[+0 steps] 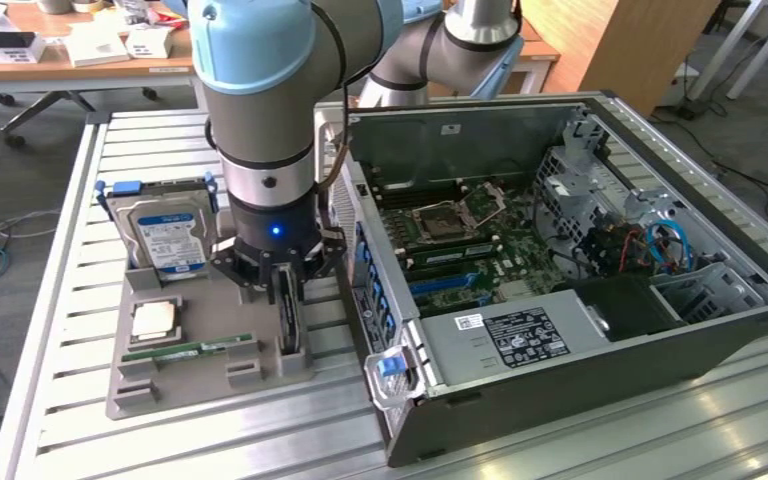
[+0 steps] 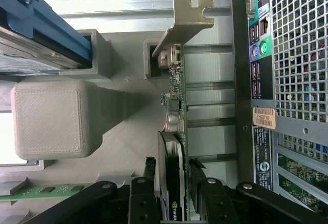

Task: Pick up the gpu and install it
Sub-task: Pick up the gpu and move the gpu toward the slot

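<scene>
The gpu (image 1: pixel 289 320) stands on edge in a slot of the grey holder (image 1: pixel 171 385), at the holder's side nearest the computer case. In the wrist view the gpu (image 2: pixel 174 131) is edge-on, a green board with a black fan shroud and a silver end bracket (image 2: pixel 185 19) at its far end. My gripper (image 1: pixel 285 285) is down over the card's near end. In the wrist view the gripper (image 2: pixel 173 183) has one black finger on each side of the card, with a narrow gap on the shroud side. The card sits in its slot.
On the same holder are a hard drive with a blue label (image 1: pixel 164 235), a CPU (image 1: pixel 155 320) and a RAM stick (image 1: pixel 197 350). The open computer case (image 1: pixel 558 260) lies just beside it on the exterior view's right, its motherboard (image 1: pixel 471 250) exposed. Everything rests on a slatted aluminium table (image 1: pixel 224 440).
</scene>
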### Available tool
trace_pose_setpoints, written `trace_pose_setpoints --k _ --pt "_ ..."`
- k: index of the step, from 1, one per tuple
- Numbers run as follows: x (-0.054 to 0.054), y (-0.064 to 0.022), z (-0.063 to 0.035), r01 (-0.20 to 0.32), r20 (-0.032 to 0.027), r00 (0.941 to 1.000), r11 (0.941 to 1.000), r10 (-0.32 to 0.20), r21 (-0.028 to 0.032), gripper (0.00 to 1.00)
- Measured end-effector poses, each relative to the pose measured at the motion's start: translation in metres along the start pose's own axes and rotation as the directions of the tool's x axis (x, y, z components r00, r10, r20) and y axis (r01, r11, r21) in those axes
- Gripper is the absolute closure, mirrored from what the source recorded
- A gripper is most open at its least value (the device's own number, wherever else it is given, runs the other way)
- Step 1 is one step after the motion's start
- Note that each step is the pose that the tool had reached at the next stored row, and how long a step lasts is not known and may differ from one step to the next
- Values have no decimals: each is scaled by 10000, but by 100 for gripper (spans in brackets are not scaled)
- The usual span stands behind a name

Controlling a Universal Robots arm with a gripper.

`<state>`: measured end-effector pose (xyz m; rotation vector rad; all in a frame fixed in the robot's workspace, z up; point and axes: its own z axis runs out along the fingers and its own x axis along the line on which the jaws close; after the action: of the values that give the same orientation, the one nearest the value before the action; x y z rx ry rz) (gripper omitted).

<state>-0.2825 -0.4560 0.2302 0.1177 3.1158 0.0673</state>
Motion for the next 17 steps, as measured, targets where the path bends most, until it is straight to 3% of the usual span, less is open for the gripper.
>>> trace_pose_setpoints --k 4,6,17 --pt "0 0 0 0 0 10000 10000 0 0 62" --pt "0 0 0 1 1 10000 10000 -1 1 74" --pt "0 0 0 0 0 10000 10000 0 0 74"
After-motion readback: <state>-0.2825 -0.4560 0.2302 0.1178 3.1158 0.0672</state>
